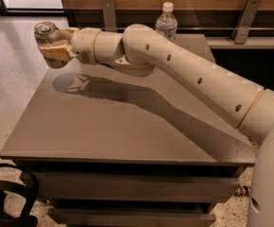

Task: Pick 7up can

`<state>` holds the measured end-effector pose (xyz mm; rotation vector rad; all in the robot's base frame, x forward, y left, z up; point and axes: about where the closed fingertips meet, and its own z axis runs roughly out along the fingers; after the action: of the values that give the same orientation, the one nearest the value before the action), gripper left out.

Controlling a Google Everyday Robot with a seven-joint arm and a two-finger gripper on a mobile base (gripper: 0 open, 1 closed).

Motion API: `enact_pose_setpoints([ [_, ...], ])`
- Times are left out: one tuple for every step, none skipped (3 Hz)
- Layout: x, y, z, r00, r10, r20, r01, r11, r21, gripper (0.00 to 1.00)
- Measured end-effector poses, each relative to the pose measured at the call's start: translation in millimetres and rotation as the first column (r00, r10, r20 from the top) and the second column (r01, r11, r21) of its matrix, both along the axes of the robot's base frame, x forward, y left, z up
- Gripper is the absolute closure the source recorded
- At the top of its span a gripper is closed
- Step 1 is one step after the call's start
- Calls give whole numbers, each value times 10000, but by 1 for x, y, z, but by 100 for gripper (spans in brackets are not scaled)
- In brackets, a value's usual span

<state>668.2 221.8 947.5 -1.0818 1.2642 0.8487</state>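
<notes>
The 7up can (48, 36), silver-grey with a shiny pull-tab top, is held upright in my gripper (52, 45) at the far left. The gripper's tan fingers (55, 51) are shut on the can's sides and hold it in the air above the grey table's (113, 126) back left corner. The can's shadow lies on the tabletop below it. My cream arm reaches in from the right across the table.
A clear plastic water bottle (166, 23) with a white cap stands at the table's back edge, behind my arm. A wooden wall with metal brackets runs behind the table. The floor lies to the left. A dark cable loop (9, 197) hangs at the lower left.
</notes>
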Motion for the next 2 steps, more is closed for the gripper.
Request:
enact_pose_setpoints([
  [-5,-9,28,9984,163,540,-176,9996,229,100],
  [-9,-15,45,9955,278,901,-309,9990,333,100],
])
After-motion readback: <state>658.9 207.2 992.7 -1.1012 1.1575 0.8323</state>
